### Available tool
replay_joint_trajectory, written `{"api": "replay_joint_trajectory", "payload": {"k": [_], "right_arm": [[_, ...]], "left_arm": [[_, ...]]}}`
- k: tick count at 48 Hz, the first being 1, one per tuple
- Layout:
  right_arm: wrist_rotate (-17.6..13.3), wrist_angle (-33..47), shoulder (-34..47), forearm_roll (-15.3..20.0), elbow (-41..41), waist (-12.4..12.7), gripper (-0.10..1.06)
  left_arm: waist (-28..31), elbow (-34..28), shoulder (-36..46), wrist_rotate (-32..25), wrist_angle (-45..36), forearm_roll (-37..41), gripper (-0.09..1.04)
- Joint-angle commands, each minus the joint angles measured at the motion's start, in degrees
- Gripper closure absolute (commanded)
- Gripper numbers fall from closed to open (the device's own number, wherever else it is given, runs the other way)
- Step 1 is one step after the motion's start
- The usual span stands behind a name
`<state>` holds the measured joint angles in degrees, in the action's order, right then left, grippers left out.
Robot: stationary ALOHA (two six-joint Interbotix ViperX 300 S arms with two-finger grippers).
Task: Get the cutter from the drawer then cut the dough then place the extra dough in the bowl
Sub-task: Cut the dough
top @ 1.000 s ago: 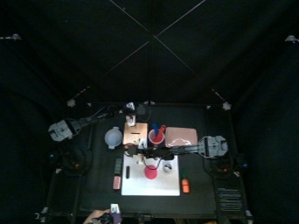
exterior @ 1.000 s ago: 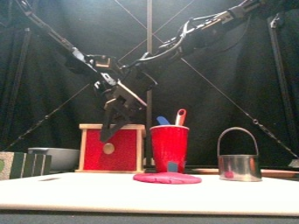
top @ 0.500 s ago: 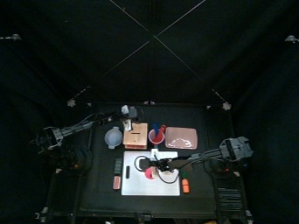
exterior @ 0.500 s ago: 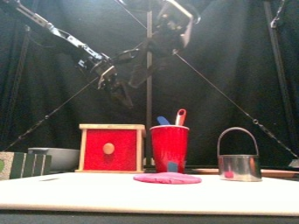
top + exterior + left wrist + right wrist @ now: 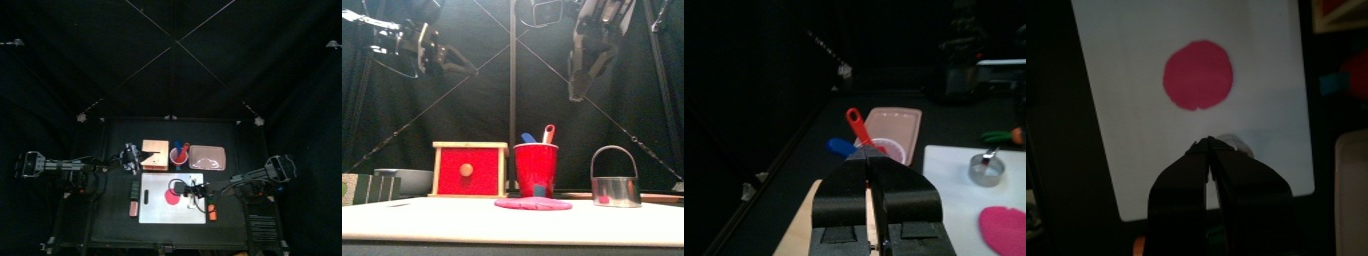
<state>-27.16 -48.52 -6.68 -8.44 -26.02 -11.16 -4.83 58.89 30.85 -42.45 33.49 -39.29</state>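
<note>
While drawer sits shut, red cup, two knives inside

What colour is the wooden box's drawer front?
Red drawer front, framed by the pale wooden box; clearest in the front view.

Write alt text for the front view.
A pink dough disc lies on the white board; a wooden box, a red cup of knives and a metal cutter stand behind it. The left arm and right arm hang above.
</note>
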Motion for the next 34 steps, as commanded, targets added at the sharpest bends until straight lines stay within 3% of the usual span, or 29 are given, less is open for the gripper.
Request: {"api": "replay_joint_trajectory", "payload": {"k": [1, 7, 13, 18, 26, 34], "right_arm": [[0.1, -0.5, -1.2, 1.8, 0.0, 1.3, 0.41], [-0.6, -1.1, -0.6, 4.0, -1.3, 2.8, 0.23], [-7.7, -2.3, -0.5, 3.3, -2.7, 4.7, 0.21], [-11.6, -1.1, -0.5, 0.6, -3.7, 4.7, 0.21], [-13.8, 3.4, -0.5, 1.0, -5.2, 4.5, 0.21], [-14.0, 4.1, 0.2, 1.1, -6.2, 4.2, 0.21]], "left_arm": [[-1.9, 1.4, -0.6, 4.6, 4.4, 1.9, 0.65], [-1.9, 3.2, -1.4, 11.0, 5.6, 7.1, 0.65], [-1.9, 3.6, -3.0, 15.2, 5.7, 15.4, 0.65], [-1.5, 3.2, -5.8, 17.6, 5.9, 20.3, 0.65], [-0.6, 2.3, -8.4, 20.4, 5.9, 21.7, 0.65], [-0.5, 2.0, -8.7, 22.1, 5.9, 23.3, 0.65]]}}
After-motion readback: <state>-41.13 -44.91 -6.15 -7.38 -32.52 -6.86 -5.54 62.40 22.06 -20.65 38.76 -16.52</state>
